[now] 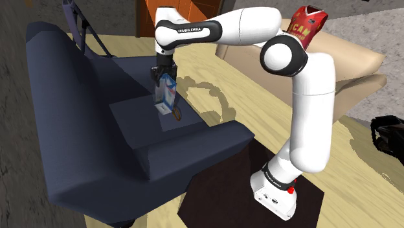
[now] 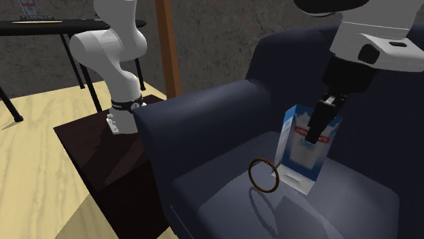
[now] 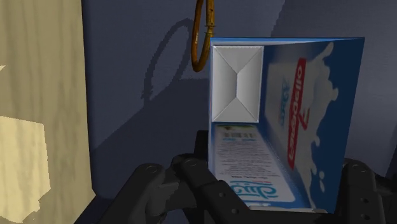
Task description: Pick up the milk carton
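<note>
**Asker:** Where is the milk carton, and what is your hand doing?

**Me:** The blue-and-white milk carton (image 2: 299,148) is showing over the seat cushion (image 1: 139,120) of a dark blue armchair (image 2: 204,129). My hand (image 2: 319,127) is coming down on it from above and clamping it. In the wrist view my black fingers (image 3: 191,183) are pressing against its two opposite sides.

**Asker:** Is it standing straight?

**Me:** It is leaning in the second exterior view, with its top tipping toward one o'clock. I cannot tell whether its base is touching the cushion, because a shadow is lying right under it.

**Asker:** What else are you failing to make out?

**Me:** My fingertips are hiding behind the carton's walls. The wrist view's edge is cutting off the end of my fingers nearest my palm. The small print on its side is too blurred for me to read.

**Asker:** Anything beside it?

**Me:** A brownish ring (image 2: 263,175) is standing on edge on the cushion. It is at the carton's eight o'clock in the second exterior view and at its five o'clock in the shoulder view. It is just beside the carton, but I cannot tell whether they are touching. The wrist view is cropping part of its loop.
</note>
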Action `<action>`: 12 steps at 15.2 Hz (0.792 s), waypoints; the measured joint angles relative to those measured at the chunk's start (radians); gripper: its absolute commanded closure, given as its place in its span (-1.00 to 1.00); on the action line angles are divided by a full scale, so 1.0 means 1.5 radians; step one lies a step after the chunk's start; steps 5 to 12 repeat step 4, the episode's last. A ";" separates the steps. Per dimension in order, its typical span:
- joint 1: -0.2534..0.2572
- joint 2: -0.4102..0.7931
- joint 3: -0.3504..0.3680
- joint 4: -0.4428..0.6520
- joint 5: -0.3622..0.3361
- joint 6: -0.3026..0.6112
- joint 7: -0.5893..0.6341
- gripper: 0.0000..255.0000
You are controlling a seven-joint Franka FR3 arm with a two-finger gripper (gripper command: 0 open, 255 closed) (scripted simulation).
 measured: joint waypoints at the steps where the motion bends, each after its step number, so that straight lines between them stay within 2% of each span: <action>1: 0.000 -0.001 0.000 0.007 0.000 -0.008 -0.001 1.00; 4: 0.000 -0.009 0.000 0.019 0.001 -0.027 -0.002 1.00; 12: 0.000 -0.009 0.000 0.019 0.001 -0.027 -0.002 1.00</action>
